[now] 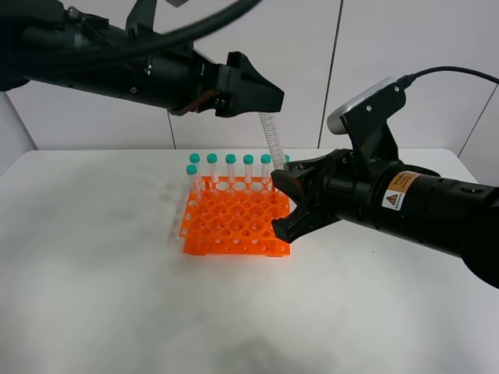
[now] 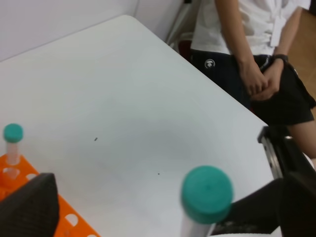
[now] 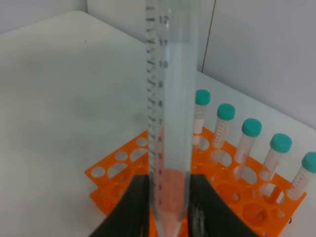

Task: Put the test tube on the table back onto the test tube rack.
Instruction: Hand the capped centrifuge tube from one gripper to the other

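Note:
The test tube [image 1: 271, 140] stands upright in the air above the back right corner of the orange test tube rack [image 1: 234, 226]. My right gripper [image 1: 281, 191] is shut on its lower end; in the right wrist view the fingers [image 3: 131, 207] pinch the tapered tip of the test tube [image 3: 168, 123] above the rack [image 3: 118, 168]. My left gripper [image 1: 261, 101] is open at the tube's top. In the left wrist view its teal cap [image 2: 206, 192] sits between the spread fingers [image 2: 29, 207], untouched. The table [image 1: 93, 273] carries the rack.
Several teal-capped tubes [image 1: 230, 167] fill the rack's back row, also seen as capped tubes [image 3: 252, 128] close behind the held one. A person [image 2: 256, 49] stands at the table's edge. White wall panels rise behind.

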